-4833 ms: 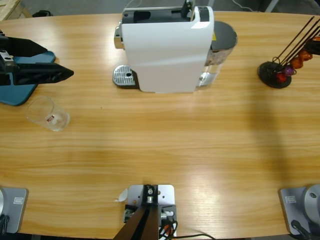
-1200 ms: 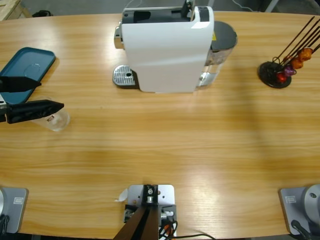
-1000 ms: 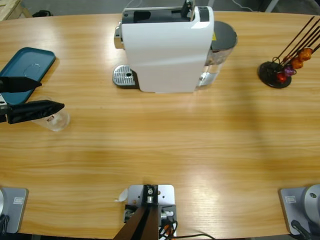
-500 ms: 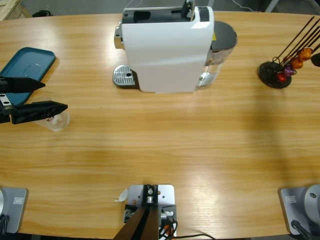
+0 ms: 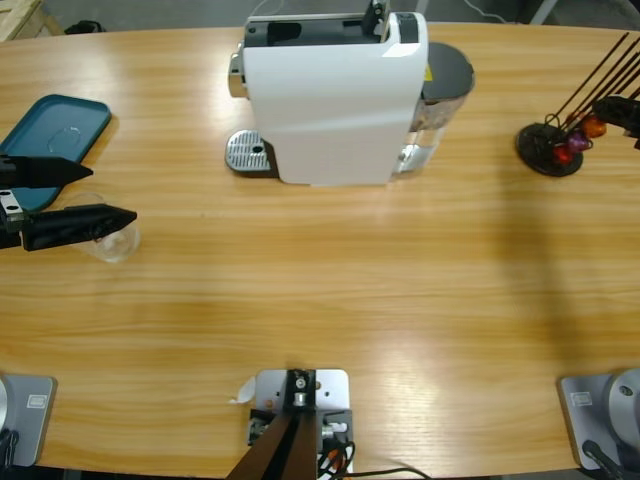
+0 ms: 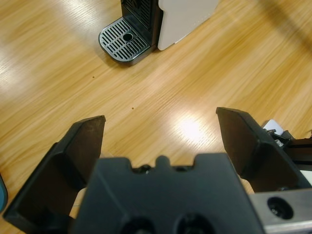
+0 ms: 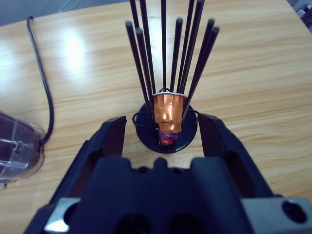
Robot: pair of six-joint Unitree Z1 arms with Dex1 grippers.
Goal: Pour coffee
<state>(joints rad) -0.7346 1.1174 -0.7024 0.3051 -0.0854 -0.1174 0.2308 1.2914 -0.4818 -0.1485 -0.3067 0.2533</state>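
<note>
The left end effector [image 5: 85, 194] hangs at the bench's [image 5: 330, 290] left edge with its jaws spread wide, above the clear glass [image 5: 107, 238], which stands upright below them. It is held above the glass, probably so the glass can be carried under the spout. No coffee shows in the glass or anywhere else; it has yet to be made. Ahead of the left end effector, well apart, the white coffee machine [image 5: 335, 95] stands with its drip tray [image 6: 125, 41] bare. Just behind this end effector lies a blue tray [image 5: 60, 125].

The right end effector [image 7: 163, 132] is also spread, facing the capsule rack [image 7: 165, 127] just ahead. An orange capsule [image 7: 168, 111] sits between the rack's black rods, level with the gap between the jaws. That placement suggests a capsule pick comes next.
</note>
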